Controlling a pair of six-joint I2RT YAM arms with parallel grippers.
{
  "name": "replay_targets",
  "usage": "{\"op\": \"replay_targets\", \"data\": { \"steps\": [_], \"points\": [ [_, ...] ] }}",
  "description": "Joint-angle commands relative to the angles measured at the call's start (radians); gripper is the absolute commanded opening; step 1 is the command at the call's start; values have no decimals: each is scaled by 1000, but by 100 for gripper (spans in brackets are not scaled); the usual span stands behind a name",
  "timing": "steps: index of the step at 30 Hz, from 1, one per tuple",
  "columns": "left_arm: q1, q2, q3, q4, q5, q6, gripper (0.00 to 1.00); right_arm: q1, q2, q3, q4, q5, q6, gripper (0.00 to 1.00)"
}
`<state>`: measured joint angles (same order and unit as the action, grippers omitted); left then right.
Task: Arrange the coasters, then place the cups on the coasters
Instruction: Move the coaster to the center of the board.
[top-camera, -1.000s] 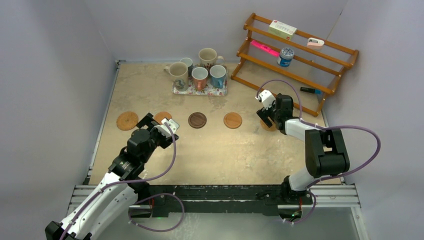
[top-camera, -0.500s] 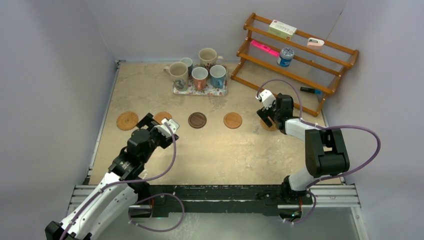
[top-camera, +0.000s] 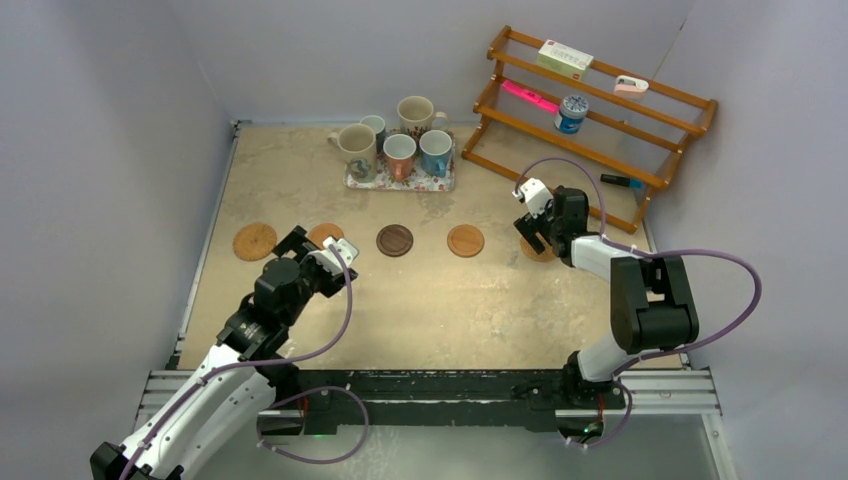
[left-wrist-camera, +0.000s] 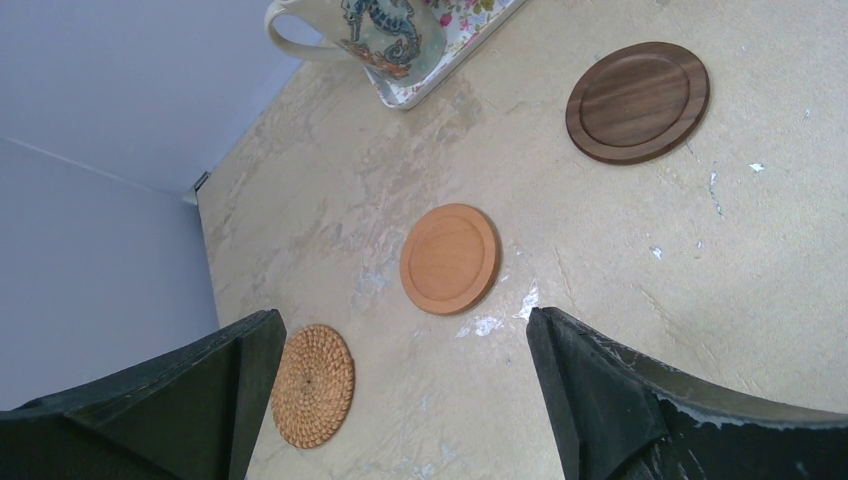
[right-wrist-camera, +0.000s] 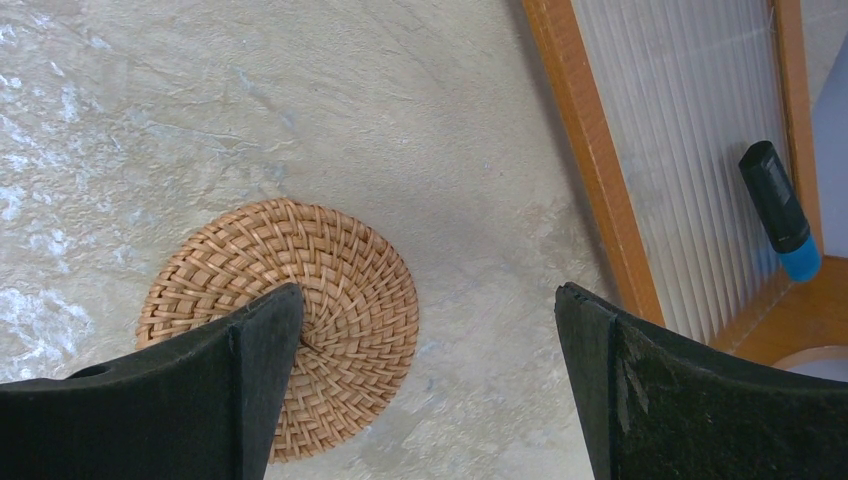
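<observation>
The beige desk (top-camera: 450, 300) shows five coasters (top-camera: 394, 240) rowed before the floral tray (top-camera: 420, 185). The cups (top-camera: 400, 152) stand on that tray, none placed yet. The left end effector (left-wrist-camera: 400, 400) and right end effector (right-wrist-camera: 425, 390) gape wide, empty.

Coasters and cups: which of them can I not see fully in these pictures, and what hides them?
- Top view: right woven coaster, mostly under the right gripper.
- Top view: smooth orange coaster, partly behind the left gripper.
- Top view: small grey-blue mug, partly behind the cream mug.
- Left wrist view: same cream mug, cut off by the top edge.
</observation>
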<state>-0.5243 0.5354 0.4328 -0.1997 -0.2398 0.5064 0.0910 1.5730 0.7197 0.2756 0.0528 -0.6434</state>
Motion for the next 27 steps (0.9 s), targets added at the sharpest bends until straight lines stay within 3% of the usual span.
{"op": "replay_targets", "data": {
  "steps": [1,18,27],
  "points": [
    [4,-3,4,25,-4,-27,100,8,-6,7,-51,-51,13,99],
    [4,-2,5,25,-6,-26,100,24,-31,-13,-36,-4,1,99],
    [4,-4,6,26,-6,-28,100,24,-81,70,-72,28,6,99]
  ]
}}
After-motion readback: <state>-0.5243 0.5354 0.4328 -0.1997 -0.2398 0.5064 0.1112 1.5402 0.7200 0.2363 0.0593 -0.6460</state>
